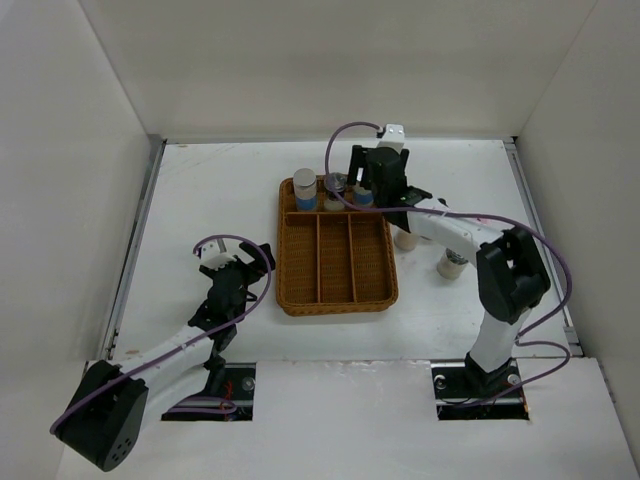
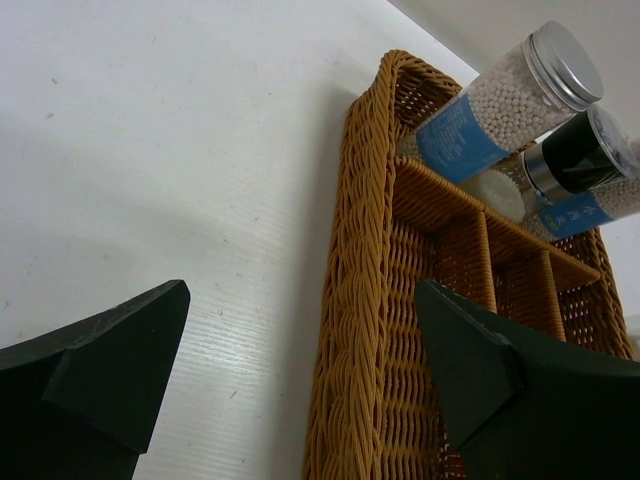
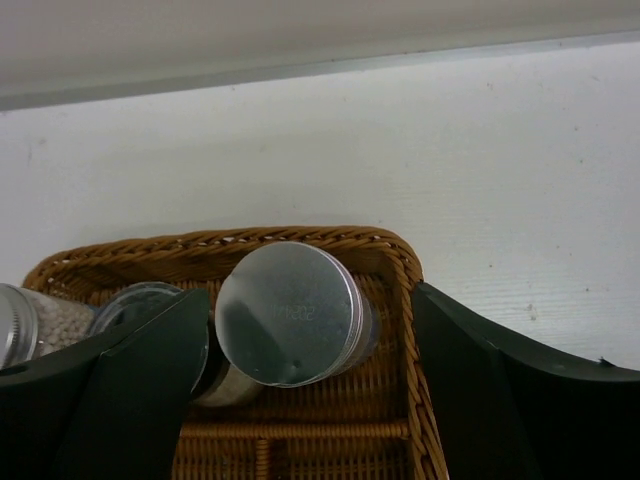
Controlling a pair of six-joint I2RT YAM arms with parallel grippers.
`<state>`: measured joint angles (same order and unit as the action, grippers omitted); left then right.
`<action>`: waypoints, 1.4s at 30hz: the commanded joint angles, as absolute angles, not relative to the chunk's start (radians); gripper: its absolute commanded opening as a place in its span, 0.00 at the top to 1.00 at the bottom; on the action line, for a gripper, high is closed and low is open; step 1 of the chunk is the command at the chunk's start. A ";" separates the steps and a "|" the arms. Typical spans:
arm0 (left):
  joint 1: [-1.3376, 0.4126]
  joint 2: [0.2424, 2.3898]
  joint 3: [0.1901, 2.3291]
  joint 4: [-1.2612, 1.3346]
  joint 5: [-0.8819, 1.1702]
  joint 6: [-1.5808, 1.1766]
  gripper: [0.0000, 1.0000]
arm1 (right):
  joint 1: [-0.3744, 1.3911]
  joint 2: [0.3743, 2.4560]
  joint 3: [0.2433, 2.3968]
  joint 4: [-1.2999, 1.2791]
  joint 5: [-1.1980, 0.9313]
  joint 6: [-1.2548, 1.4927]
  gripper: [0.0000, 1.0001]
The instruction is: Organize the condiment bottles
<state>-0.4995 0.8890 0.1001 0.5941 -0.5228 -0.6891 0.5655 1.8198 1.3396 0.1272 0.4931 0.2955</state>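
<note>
A brown wicker tray [image 1: 340, 290] lies mid-table. In its far cross compartment stand a white bottle with a blue band and silver cap [image 1: 305, 188], a dark-capped bottle [image 1: 335, 184] and a second blue-banded bottle [image 1: 365, 197]. My right gripper [image 1: 384, 190] hangs open over that second bottle. In the right wrist view its silver cap [image 3: 290, 312] sits between the spread fingers [image 3: 130, 380], untouched. Two more small bottles [image 1: 406, 239] [image 1: 452, 264] stand on the table right of the tray. My left gripper [image 1: 237, 272] is open and empty beside the tray's left rim [image 2: 370, 300].
The tray's three long compartments [image 1: 335, 255] hold nothing. White walls enclose the table on the left, back and right. In the left wrist view the bottles [image 2: 500, 100] show at the tray's far end.
</note>
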 commanded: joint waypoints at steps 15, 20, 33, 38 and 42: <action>-0.501 0.845 0.110 0.627 -0.534 -0.690 0.00 | 0.532 1.401 1.027 0.146 0.600 0.313 0.57; -0.507 0.884 0.120 0.635 -0.520 -0.696 0.00 | 0.426 1.312 0.901 0.025 0.661 0.354 0.57; -0.513 0.899 0.123 0.644 -0.511 -0.698 0.00 | 0.312 1.500 0.962 0.018 0.571 0.377 0.14; -0.513 0.916 0.126 0.650 -0.511 -0.699 0.00 | 0.285 1.545 0.968 0.018 0.548 0.406 0.18; -0.513 0.902 0.123 0.650 -0.514 -0.699 0.00 | 0.266 1.559 0.968 0.018 0.512 0.426 0.25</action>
